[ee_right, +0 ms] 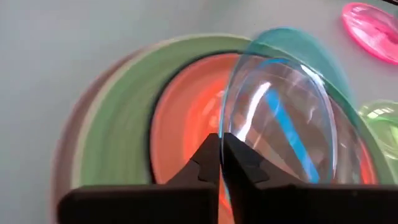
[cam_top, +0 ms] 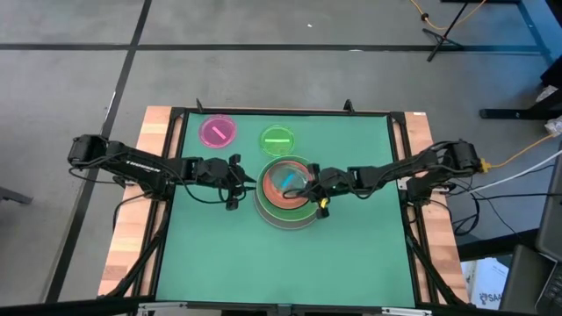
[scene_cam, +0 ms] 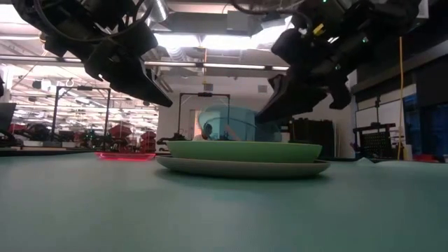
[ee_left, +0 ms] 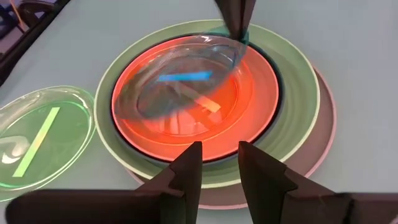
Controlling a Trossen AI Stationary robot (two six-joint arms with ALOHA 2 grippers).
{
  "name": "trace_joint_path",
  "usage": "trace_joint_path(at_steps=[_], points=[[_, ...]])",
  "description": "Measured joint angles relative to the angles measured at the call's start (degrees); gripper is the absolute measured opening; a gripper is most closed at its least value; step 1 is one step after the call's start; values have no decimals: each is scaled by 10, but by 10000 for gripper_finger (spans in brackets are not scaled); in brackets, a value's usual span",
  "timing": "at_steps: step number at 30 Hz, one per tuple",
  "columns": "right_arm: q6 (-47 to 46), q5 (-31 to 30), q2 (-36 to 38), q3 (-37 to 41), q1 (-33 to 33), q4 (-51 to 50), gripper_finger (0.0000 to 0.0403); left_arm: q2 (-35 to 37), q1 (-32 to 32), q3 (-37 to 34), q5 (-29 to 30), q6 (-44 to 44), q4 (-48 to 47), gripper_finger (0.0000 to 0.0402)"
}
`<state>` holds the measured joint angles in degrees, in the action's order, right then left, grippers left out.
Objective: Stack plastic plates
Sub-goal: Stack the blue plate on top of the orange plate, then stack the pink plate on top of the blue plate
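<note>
A stack stands mid-table: a grey plate [cam_top: 285, 219] at the bottom, then a light green plate [ee_left: 292, 68], a dark teal rim [ee_left: 278, 106] and a salmon plate [ee_left: 249, 118]. My right gripper [cam_top: 313, 186] is shut on a small clear blue plate [ee_left: 180, 81] tilted over the stack. My left gripper [ee_left: 219, 167] is open and empty at the stack's left edge, fingers pointing at it. A small pink plate [cam_top: 218, 131] and a small green plate [cam_top: 277, 139] lie flat on the mat beyond. An orange stripe [ee_left: 208, 104] shows under the blue plate. My right gripper pinches the blue plate's rim [ee_right: 225, 127] on its right side between the two fingers, only at their ends. The fingers come from the table's right, slanting down. The plate tilts, held edge high [scene_cam: 231, 119], opposite edge low inside the salmon plate; whether it rests there is hidden.
The green mat [cam_top: 351, 254] lies bare to the near side and right of the stack. A black frame [cam_top: 290, 112] edges the mat, with wooden table borders [cam_top: 132, 254] outside it. Both arms reach in low over the mat.
</note>
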<state>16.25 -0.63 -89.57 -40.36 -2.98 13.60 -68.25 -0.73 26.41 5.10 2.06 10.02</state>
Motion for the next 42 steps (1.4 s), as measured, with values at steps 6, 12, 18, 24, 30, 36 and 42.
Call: trace_joint_path(at_steps=[6,12,18,24,30,36,42], points=[[-13,-18,-5,0,0,1,95,0,0,0,11,-29,1,98],[-21,-20,-6,-21,3,-5,162,0,-13,0,53,-49,-6,128],[-22,-18,22,-42,13,-36,181,10,-30,37,139,-28,-137,167],[-27,-19,78,-42,16,-100,181,9,-59,57,307,-30,-276,166],[-43,-19,107,-42,16,-132,182,7,-154,57,245,-48,-312,165],[-44,-19,108,-42,15,-137,182,-31,-247,57,171,-16,-309,165],[-44,-19,108,-42,15,-137,182,-99,-300,57,158,19,-261,165]])
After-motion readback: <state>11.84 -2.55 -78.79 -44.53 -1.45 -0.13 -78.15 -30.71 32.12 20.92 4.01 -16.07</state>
